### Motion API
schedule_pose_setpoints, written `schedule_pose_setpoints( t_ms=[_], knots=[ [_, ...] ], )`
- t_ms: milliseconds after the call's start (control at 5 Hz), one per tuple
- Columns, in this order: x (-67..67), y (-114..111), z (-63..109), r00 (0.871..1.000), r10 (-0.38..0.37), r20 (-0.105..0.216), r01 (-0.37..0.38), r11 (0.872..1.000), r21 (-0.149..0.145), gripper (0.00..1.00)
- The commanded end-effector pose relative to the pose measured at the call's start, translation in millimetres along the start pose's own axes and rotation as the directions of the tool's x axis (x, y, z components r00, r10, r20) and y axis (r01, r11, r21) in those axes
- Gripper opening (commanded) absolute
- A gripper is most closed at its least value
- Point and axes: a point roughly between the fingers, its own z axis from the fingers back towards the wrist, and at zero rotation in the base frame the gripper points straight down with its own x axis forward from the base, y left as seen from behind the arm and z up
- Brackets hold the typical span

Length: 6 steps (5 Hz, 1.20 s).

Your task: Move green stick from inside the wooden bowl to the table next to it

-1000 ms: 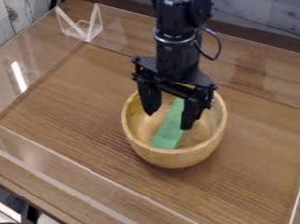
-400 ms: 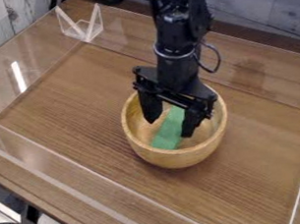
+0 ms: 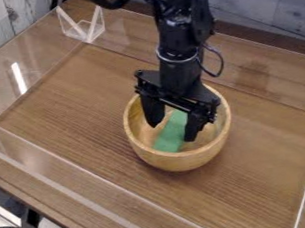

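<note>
The wooden bowl (image 3: 142,147) sits near the middle of the table (image 3: 74,103). Inside it lies the green stick (image 3: 171,136), slanted against the hollow. My black gripper (image 3: 177,124) points straight down into the bowl, open, with one finger on each side of the stick. The fingers (image 3: 154,113) reach below the rim and stand apart from the stick's sides; I cannot tell whether the tips touch the bowl's floor. The upper end of the stick is partly hidden behind the gripper.
Clear acrylic walls (image 3: 31,66) run along the table's edges. A small clear stand (image 3: 81,25) sits at the back left. Bare wood-grain surface surrounds the bowl on the left, front and right.
The gripper has sunk slightly deeper into the bowl around the green stick. Its jaws stay open and the stick has not moved.
</note>
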Motion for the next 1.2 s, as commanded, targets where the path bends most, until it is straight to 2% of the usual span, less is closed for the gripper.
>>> schedule_pose_setpoints(
  t_ms=[0, 1000],
  knots=[
    [4.5, -0.3, 9.4, 0.999, -0.003, 0.043, 0.003, 1.0, 0.003, 1.0],
    [5.8, 1.2, 14.5, 0.997, 0.015, 0.071, -0.016, 1.0, 0.004, 1.0]
  ],
)
